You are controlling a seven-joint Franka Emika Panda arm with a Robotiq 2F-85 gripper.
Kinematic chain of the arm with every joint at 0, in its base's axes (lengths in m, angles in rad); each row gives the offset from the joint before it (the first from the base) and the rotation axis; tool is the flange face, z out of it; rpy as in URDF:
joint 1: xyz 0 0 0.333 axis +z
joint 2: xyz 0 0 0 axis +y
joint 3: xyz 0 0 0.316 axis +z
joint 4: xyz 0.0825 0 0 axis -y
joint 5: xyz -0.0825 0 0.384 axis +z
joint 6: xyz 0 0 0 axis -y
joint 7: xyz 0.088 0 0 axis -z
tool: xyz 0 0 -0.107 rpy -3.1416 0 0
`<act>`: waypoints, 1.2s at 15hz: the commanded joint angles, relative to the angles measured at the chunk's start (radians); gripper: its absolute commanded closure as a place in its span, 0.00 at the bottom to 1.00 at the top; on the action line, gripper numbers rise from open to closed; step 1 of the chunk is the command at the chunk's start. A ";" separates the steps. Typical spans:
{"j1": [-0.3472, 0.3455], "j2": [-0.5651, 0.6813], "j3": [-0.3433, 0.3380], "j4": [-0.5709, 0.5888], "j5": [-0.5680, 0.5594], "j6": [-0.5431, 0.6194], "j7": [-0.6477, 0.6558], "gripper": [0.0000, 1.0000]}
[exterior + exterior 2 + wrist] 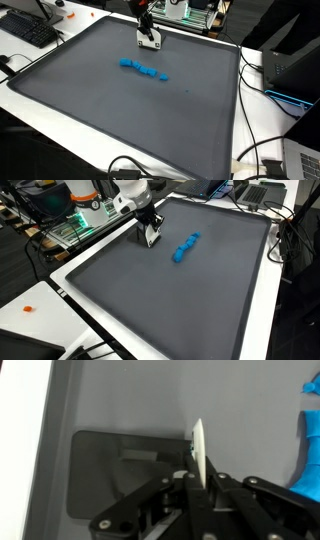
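Observation:
My gripper (147, 30) hangs over the far edge of a dark grey mat (130, 120) and is shut on a thin white flat piece (151, 42). The piece's lower edge is at or just above the mat. Gripper (148, 225) and piece (151, 238) show in both exterior views. In the wrist view the piece (199, 450) stands edge-on between the black fingers (197, 478). A chain of blue pieces (143, 70) lies on the mat a short way in front of the gripper, apart from it. It also shows in an exterior view (186, 247) and at the wrist view's right edge (312, 440).
The mat lies on a white table. A black keyboard (28, 28) lies beyond one corner and a laptop (290, 70) beyond the opposite side. Cables (255, 150) run along the table edge. Electronics (190, 12) stand behind the arm. A small orange thing (29, 308) lies on the white table.

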State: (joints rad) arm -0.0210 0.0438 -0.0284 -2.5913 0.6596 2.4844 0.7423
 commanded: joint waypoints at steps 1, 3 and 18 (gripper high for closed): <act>-0.004 0.000 -0.004 -0.020 -0.001 0.001 -0.017 0.57; -0.006 -0.010 -0.009 -0.022 -0.037 -0.006 0.005 0.41; -0.035 -0.205 -0.011 0.104 -0.452 -0.204 0.083 0.00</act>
State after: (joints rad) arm -0.0486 -0.1093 -0.0501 -2.5184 0.2712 2.3641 0.8681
